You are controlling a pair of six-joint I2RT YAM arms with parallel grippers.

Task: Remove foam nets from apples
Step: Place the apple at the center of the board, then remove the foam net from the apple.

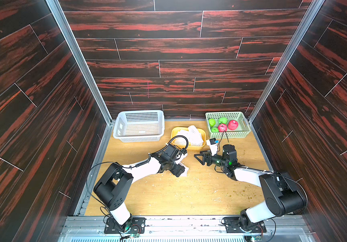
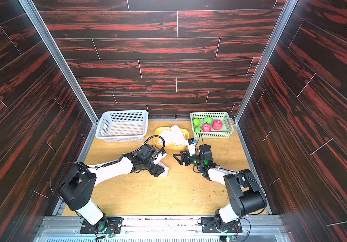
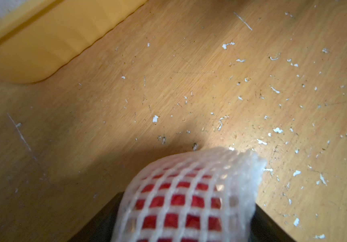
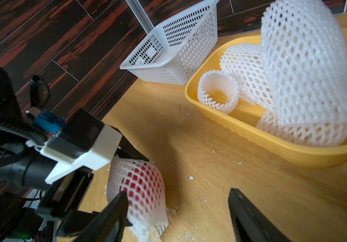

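White foam net sheathes a red apple mid-table, lying roughly left-right, loose end pointing right. Left claw straddles it; whether it is clamped, I cannot tell. Right claw, jaws wide apart and empty, hovers just right.

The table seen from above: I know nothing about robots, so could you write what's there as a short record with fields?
green basket: five bare apples, three green, two red
yellow tray: empty foam nets piled inside
white basket: no apples seen inside
netted apple: red, in its net, between the left arm's fingers down at the table; grip unclear
right arm's fingers: spread apart, holding nothing, near the netted apple
table: wooden, scattered with white crumbs
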